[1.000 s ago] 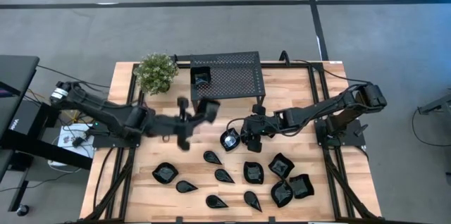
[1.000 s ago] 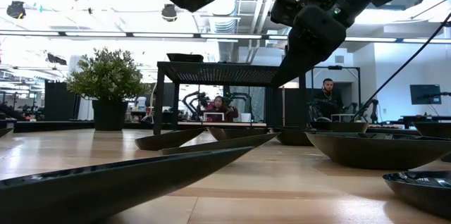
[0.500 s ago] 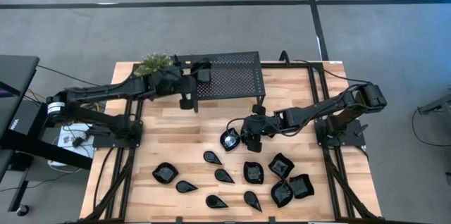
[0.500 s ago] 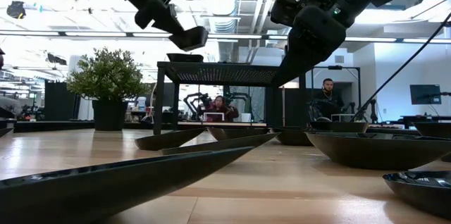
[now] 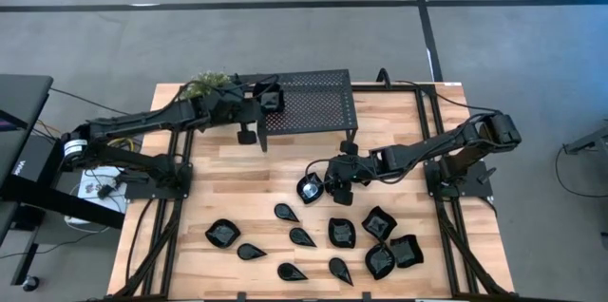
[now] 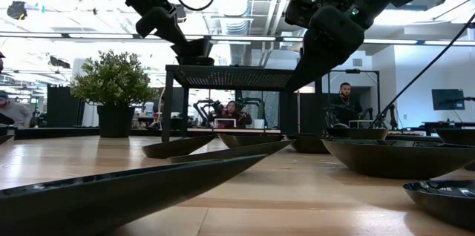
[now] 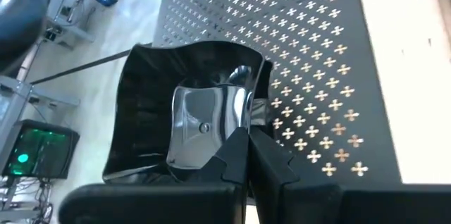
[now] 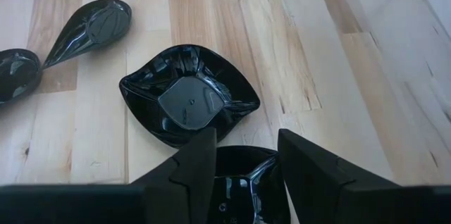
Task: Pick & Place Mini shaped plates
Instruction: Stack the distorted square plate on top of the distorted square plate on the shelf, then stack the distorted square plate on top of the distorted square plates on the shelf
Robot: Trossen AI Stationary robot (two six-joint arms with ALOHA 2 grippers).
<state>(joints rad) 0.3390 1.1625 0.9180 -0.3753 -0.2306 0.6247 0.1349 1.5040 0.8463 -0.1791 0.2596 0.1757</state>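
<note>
My left gripper (image 5: 269, 103) is over the left part of the black perforated stand (image 5: 318, 104), shut on a squarish glossy black plate (image 7: 190, 115). In the low view its end (image 6: 195, 47) hangs just above the stand's top. My right gripper (image 5: 316, 186) is low over the table's middle and open. A black plate (image 8: 239, 185) lies between its fingers. Another squarish plate (image 8: 187, 97) rests flat on the wood just ahead of it. Several more teardrop and squarish plates (image 5: 304, 237) lie toward the near edge. My left gripper pinches the squarish plate's rim (image 7: 259, 111) between its two fingers at one corner, slanting down from the table's left. The plate lies roughly level over the stand; I cannot tell whether it touches the stand. My right gripper may touch the plate between its fingers; I cannot tell.
A potted green plant (image 5: 211, 88) stands at the far left beside the stand, close under my left arm. Bare wood (image 5: 228, 174) lies left of the middle. People sit in the room beyond the table (image 6: 228, 113).
My left gripper has swung from the table's middle toward the far edge, carrying the plate to above the stand's left part, and has turned a little on the way. For the last half second it has barely moved.
</note>
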